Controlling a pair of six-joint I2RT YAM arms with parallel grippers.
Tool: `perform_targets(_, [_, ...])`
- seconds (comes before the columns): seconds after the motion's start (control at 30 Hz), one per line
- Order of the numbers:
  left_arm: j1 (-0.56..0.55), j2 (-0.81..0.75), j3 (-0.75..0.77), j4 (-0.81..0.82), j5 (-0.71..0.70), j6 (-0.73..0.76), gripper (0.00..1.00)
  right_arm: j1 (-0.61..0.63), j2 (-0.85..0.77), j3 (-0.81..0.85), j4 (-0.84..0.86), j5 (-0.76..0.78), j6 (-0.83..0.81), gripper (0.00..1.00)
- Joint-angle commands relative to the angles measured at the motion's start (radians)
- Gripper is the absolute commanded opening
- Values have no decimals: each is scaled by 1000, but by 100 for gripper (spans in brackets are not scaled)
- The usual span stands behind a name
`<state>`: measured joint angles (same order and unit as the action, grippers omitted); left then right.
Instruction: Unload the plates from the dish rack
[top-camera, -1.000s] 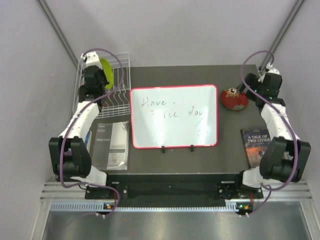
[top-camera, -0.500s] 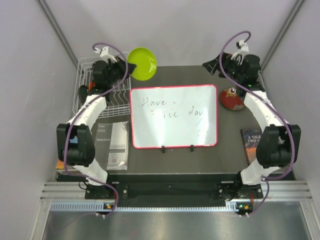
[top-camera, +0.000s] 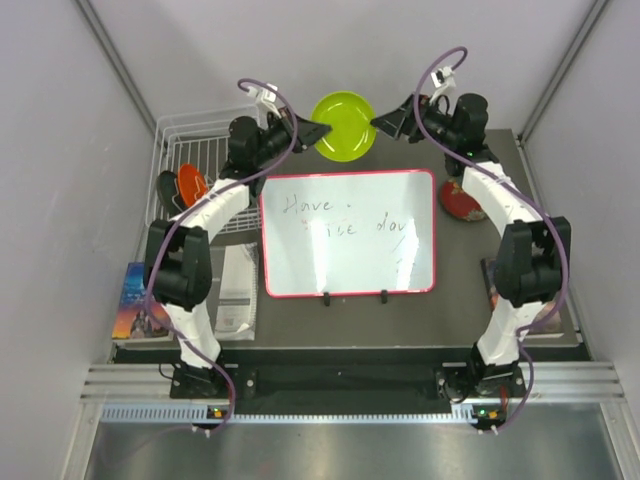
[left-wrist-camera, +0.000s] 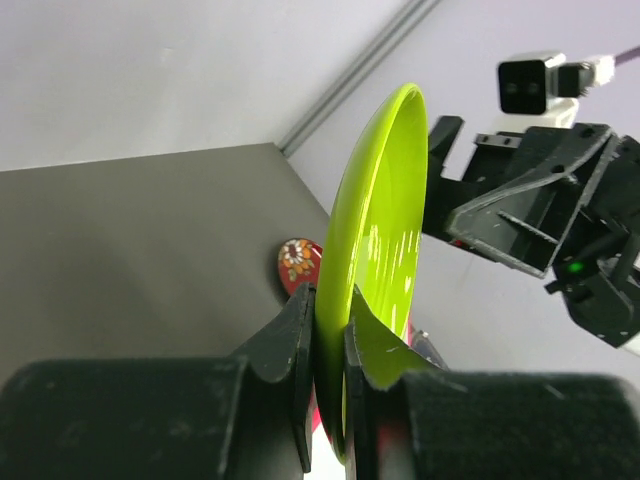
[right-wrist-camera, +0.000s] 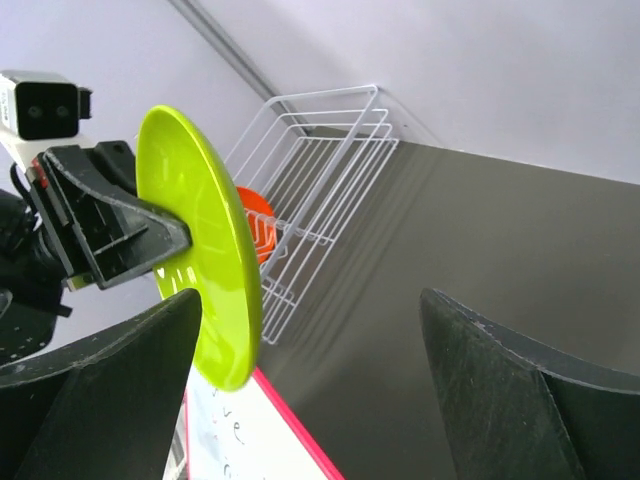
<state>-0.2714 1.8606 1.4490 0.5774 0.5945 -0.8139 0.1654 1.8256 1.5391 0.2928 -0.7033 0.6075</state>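
My left gripper (top-camera: 312, 132) is shut on the rim of the lime green plate (top-camera: 343, 126) and holds it level in the air above the whiteboard's far edge. In the left wrist view the plate (left-wrist-camera: 385, 220) is seen edge-on between the closed fingers (left-wrist-camera: 328, 320). My right gripper (top-camera: 385, 120) is open, right next to the plate's other rim. In the right wrist view the plate (right-wrist-camera: 195, 240) is beside that gripper's (right-wrist-camera: 310, 295) left finger. An orange plate (top-camera: 192, 182) stands in the white wire dish rack (top-camera: 200, 145) at the back left. The red plate (top-camera: 462, 205) lies on the table at the right. No teal-blue plate shows.
A whiteboard (top-camera: 348, 232) with a red frame lies in the middle of the table. A grey booklet (top-camera: 237, 290) and a colourful book (top-camera: 138, 305) lie at the left. Another book (top-camera: 497, 280) lies at the right, partly under the right arm.
My left gripper lifted the lime green plate out of the rack and carried it right, to the middle of the back. My right gripper swung left to meet it, jaws open.
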Motion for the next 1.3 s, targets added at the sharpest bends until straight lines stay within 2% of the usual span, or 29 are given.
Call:
perform_targets(0.0, [-18,23,70,124,37,-50,0,32,21,61,54,-61,11,89])
perform_targets(0.07, [-26,41,83,124,41,-51,0,45,24,59,52,-62,5,89])
perform_targets(0.17, [-34,64,100,131,51,-57,0,56,44,69,46,-79,8,83])
perform_targets(0.27, [-41,83,108,162,64,-82,0,59,66,69,71,-107,24,69])
perform_targets(0.37, [-45,94,108,162,64,-85,0,57,75,67,72,-117,28,39])
perform_targets(0.4, [-45,91,100,162,59,-80,0,59,67,65,60,-92,15,20])
perform_targets(0.43, [-43,83,87,160,56,-62,0,57,61,62,45,-75,2,16])
perform_targets(0.47, [-43,78,83,150,54,-50,0,51,54,61,13,-61,-35,15])
perform_targets(0.53, [-37,69,83,125,59,-13,31,37,22,46,-23,10,-80,11])
perform_targets(0.6, [-26,63,83,107,73,4,51,16,-23,7,-40,89,-91,6])
perform_targets(0.63, [-9,52,73,107,74,7,71,-16,-38,-3,-49,115,-94,4])
perform_targets(0.73, [40,19,47,114,85,19,99,-97,-112,-77,-40,195,-86,0])
perform_targets(0.9, [135,-72,-39,78,59,77,99,-250,-235,-229,-7,275,-66,0])
perform_targets(1.0, [204,-155,-85,-13,18,165,99,-331,-270,-293,-66,326,-68,0])
perform_targets(1.03, [228,-199,-93,-45,1,238,99,-364,-276,-312,-93,341,-68,0])
perform_targets(1.17, [262,-299,-125,-262,-183,429,99,-429,-285,-396,-150,406,-58,0])
perform_targets(1.27, [293,-357,-163,-303,-263,504,99,-454,-267,-431,-194,415,-57,0])
